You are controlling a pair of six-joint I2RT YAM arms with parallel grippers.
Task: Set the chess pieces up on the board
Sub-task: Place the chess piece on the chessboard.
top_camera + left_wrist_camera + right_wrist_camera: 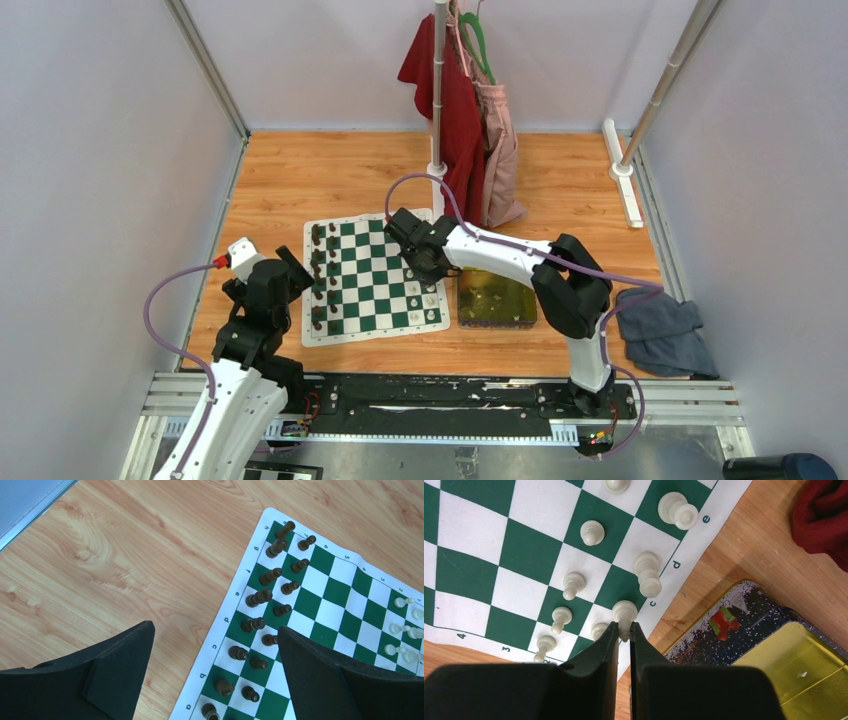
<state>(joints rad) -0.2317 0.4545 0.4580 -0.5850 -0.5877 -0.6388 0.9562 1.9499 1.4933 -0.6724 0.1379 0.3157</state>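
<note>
left tool (215, 632): off the board's left edge, jaws wide apart, nothing in them.
dark chessmen (260, 597): two lines along the board's left edge, look set.
board (372, 285) lies flat on the table (300, 180), middle squares bare.
chess pieces (591, 532): cream ones in two lines along the board's right edge, by the c–e labels.
right tool (624, 628): over that right edge, jaws pinched on the neck of one cream piece (624, 611) in the outer line, next to the c mark.

Step, as I read it: seating that piece on its back-line square. Next move needs the base flat and centred, then jaws parted and a straight lift. Neighbours stand just beside, so a sideways exit could tip them.

tray (497, 325): just right of the board.

Can't see:
- held piece's top, between the fingers; base seated or hovering, can't tell. Type unclear too.
- board's far-right corner in the top view, under the right arm, so no full count of cream pieces.
- tray contents, too blurred.
</note>
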